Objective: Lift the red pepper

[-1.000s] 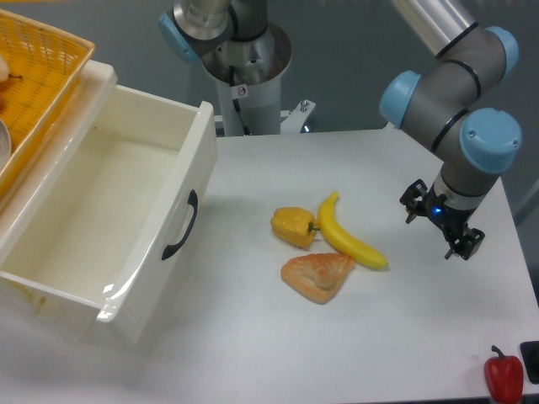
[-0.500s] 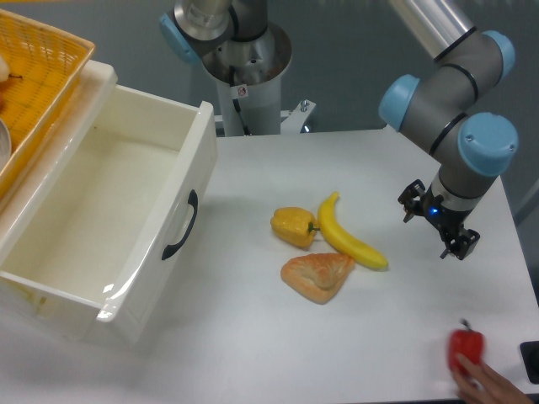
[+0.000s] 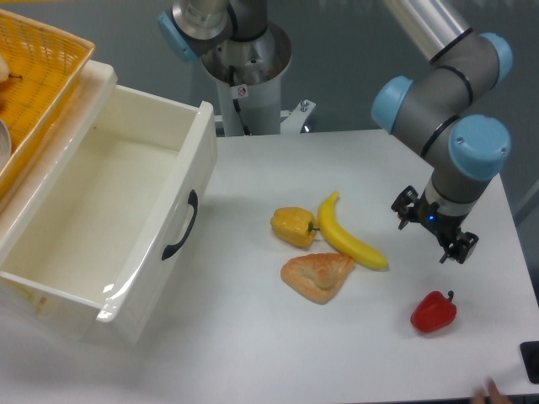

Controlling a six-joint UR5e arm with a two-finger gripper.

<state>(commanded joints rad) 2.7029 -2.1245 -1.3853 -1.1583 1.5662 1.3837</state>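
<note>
The red pepper [image 3: 434,311] is glossy, lumpy and rounded, with a short dark stem pointing up and to the right; it lies on the smooth white table [image 3: 253,353] near the front right, well apart from the other food. Toward the middle sit a waxy yellow pepper [image 3: 293,226], a curved yellow banana [image 3: 349,238] just beside it, and a rough, orange-tan bread wedge [image 3: 318,276] in front of both. A white drawer [image 3: 101,227] with a dark handle stands open at left, under a woven yellow basket [image 3: 38,76]. The gripper [image 3: 431,235] hangs above the table behind the red pepper, its dark fingers spread apart, holding and touching nothing.
</note>
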